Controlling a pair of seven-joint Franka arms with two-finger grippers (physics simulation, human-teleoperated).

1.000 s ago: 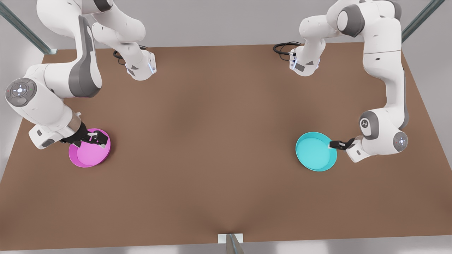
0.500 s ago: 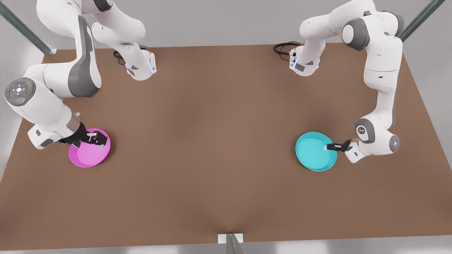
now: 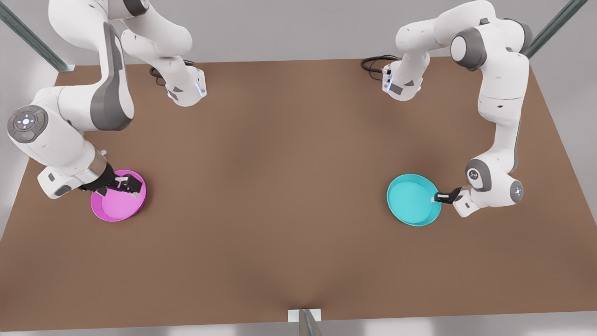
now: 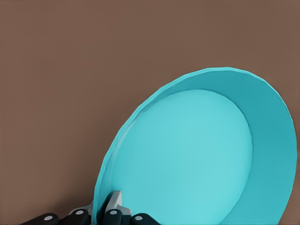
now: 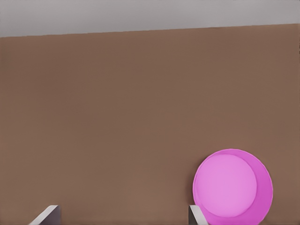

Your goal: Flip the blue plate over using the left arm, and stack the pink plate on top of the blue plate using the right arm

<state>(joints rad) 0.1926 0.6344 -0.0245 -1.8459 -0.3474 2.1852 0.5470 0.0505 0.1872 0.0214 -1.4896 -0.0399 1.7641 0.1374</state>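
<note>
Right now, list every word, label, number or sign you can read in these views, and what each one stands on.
No readable text anywhere.
The blue plate, gripped at its rim by the left gripper, is plain.
The pink plate, under the open right gripper, is plain.
A small round emblem on the left arm's wrist joint: too small to read.
The table is unmarked.

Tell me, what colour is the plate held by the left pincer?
Turquoise-cyan: the blue plate, seen best in the left wrist view.
</note>
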